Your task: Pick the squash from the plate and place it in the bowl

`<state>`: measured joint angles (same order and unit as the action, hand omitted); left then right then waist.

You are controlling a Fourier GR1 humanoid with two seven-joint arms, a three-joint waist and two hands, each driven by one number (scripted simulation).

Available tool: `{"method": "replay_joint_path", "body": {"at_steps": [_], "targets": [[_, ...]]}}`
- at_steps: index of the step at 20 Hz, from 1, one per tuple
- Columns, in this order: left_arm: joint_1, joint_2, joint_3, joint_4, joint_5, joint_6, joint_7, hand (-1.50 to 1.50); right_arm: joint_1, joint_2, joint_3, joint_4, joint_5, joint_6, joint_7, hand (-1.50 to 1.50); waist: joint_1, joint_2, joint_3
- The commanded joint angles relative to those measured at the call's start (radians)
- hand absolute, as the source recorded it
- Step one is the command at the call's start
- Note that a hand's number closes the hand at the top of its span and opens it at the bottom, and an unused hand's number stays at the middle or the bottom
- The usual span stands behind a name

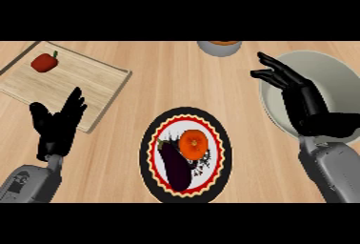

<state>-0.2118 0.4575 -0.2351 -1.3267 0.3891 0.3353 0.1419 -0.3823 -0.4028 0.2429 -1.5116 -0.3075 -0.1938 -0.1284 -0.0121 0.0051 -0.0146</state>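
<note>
In the head view, the two grey forearms are met first at the lower edge, and just beyond them the plate (149, 157), black-rimmed with a red scalloped band, is seen at the centre of the wooden counter (175, 81). On it the squash (193, 144), a small round orange one, is found toward the upper right of the plate's white middle, touching a dark purple eggplant (175, 164) that lies along its left and lower side. The squash is judged to be stiff, smooth-skinned and fairly light, somewhat apt to roll or slip; it is best taken across its widest part from the free upper-right side, away from the eggplant. The right hand (299, 93) is held over the left rim of the large pale bowl (330, 66), its fingers spread and straight, nothing being held. The left hand (56, 124) is seen resting at the left, fingers up and apart, likewise empty, beside a wooden cutting board (70, 81) on which a red pepper (44, 62) lies. A grey cup (219, 48) with something orange inside, possibly, is cut off by the top edge. No brand, label or readable writing is made out anywhere.
</note>
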Motion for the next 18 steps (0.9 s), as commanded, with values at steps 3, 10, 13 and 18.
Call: {"method": "replay_joint_path", "body": {"at_steps": [3, 10, 13, 18], "targets": [[0.002, -0.062, -0.061, -0.082, -0.073, 0.025, -0.074, 0.0, 0.032, 0.096, 0.231, -0.041, 0.165, -0.119, 0.223, 1.5, 0.019, -0.011, 0.012], [-0.018, -0.094, -0.074, -0.099, -0.079, 0.013, -0.133, 0.0, 0.127, 0.213, 0.294, 0.009, 0.497, -0.567, 0.265, -1.5, -0.04, -0.025, 0.011], [-0.001, -0.087, -0.082, -0.117, -0.083, -0.002, -0.137, 0.0, 0.237, 0.379, 0.401, -0.048, 0.573, -0.726, 0.138, -1.5, -0.015, -0.016, 0.014], [0.021, -0.141, -0.115, -0.147, -0.125, 0.024, -0.153, 0.0, 0.263, 0.395, 0.515, -0.085, 0.917, -0.859, 0.304, -1.5, -0.001, -0.012, 0.012]]}}
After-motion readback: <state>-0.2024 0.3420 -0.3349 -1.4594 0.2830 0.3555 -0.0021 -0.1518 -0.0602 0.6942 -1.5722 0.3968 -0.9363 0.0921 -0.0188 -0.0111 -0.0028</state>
